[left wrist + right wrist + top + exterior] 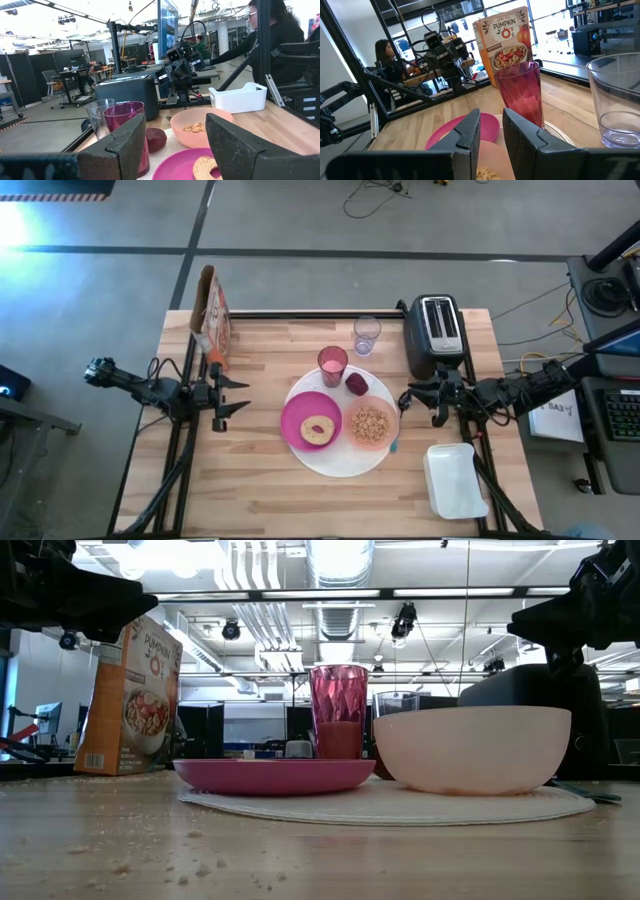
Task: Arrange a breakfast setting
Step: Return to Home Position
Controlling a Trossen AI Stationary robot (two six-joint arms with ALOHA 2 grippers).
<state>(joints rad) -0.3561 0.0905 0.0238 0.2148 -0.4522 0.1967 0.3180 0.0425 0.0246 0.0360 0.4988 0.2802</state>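
Cereal box point(211, 315) stands near the half-open left gripper point(240, 397); toaster point(436, 330) and white tub point(455, 480) flank the narrowly parted right gripper point(406, 402).

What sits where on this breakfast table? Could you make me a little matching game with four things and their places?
Things:
1 bagel
2 dark red fruit
3 cereal box
4 toaster

Places:
A back left corner, beyond the left gripper
B on the magenta plate
C beside the pink cup
D back right edge, beyond the right gripper

Pairs: 1-B, 2-C, 3-A, 4-D
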